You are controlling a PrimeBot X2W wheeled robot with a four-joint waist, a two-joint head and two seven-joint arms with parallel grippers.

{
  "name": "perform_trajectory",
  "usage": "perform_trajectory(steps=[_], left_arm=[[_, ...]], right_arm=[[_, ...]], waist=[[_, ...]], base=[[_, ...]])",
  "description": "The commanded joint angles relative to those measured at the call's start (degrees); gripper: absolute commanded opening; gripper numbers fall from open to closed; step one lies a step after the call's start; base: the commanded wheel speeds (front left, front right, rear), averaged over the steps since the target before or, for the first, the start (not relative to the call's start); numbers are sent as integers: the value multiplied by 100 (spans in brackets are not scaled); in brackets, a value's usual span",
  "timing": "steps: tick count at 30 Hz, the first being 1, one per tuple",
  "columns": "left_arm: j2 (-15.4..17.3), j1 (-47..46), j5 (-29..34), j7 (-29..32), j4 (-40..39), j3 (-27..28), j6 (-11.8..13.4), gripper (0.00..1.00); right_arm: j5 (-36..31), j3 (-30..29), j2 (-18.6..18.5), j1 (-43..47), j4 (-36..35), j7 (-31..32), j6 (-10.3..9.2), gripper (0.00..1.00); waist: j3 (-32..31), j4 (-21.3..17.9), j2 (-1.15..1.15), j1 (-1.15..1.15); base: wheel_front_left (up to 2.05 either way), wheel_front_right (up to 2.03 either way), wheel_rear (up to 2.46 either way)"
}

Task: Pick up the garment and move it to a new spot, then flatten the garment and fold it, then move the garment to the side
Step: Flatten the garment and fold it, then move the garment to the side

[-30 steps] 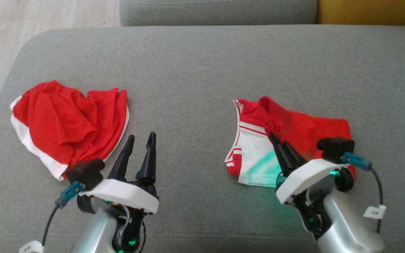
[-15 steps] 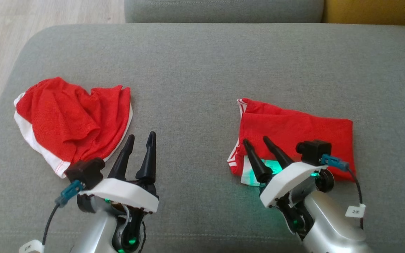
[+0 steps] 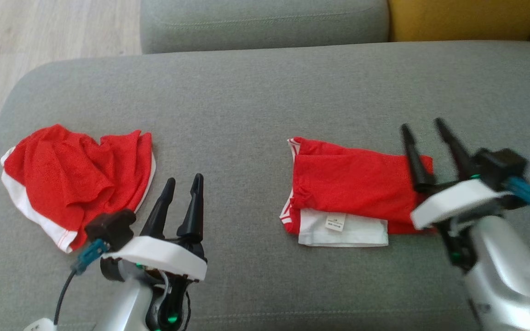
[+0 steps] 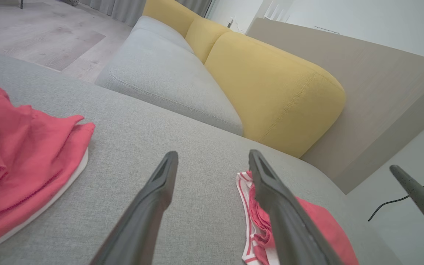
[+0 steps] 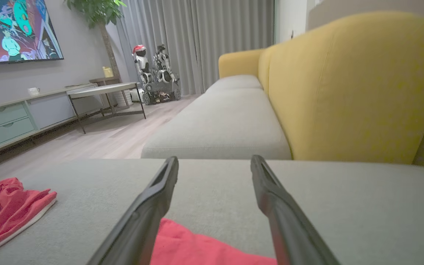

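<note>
Red garment (image 3: 352, 184), folded, long axis left-right

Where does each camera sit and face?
Head view: on the head, facing down at the grey fabric sofa seat; left gripper, right gripper show.
Left wrist view: along its fingers, toward the yellow cushioned backrest.
Right wrist view: past its fingers, low over the folded red garment, along the sofa.
All share the crumpled red garment.

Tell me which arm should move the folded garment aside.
Right, probably. The right gripper, open, is at the right edge of the folded garment; the left gripper, also open, sits nearer the crumpled garment.
</note>
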Motion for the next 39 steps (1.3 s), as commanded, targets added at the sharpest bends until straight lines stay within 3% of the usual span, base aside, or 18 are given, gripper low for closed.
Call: perform_trajectory(steps=[1, 6, 10, 22, 30, 39], left_arm=[[24, -113, -47, -71, -225, 212, 17, 100], [24, -81, -41, -71, -299, 202, 5, 100], [24, -4, -32, -71, -377, 257, -29, 100], [24, 370, 395, -71, -796, 622, -90, 100], [24, 370, 458, -71, -874, 613, -109, 100], [24, 191, 465, -71, -872, 499, -149, 100]], right_arm=[[-205, -24, -164, 48, -382, -151, -4, 100], [-489, -681, -326, 536, -752, -275, -4, 100], [-683, -1061, -196, 910, -1040, -320, -4, 100], [-1143, -1484, 185, 1400, -1467, -424, -4, 100], [-1108, -1507, 245, 1396, -1422, -373, -4, 100], [-474, -1604, 352, 1060, -678, -82, -4, 100]], waist=[[-36, -60, 0, 0], [-52, -118, 0, 0], [-56, -158, 0, 0], [30, -251, 0, 0], [108, -209, 0, 0], [470, -78, 0, 0]], base=[[0, 0, 0], [0, 0, 0], [0, 0, 0], [0, 0, 0], [0, 0, 0], [0, 0, 0]])
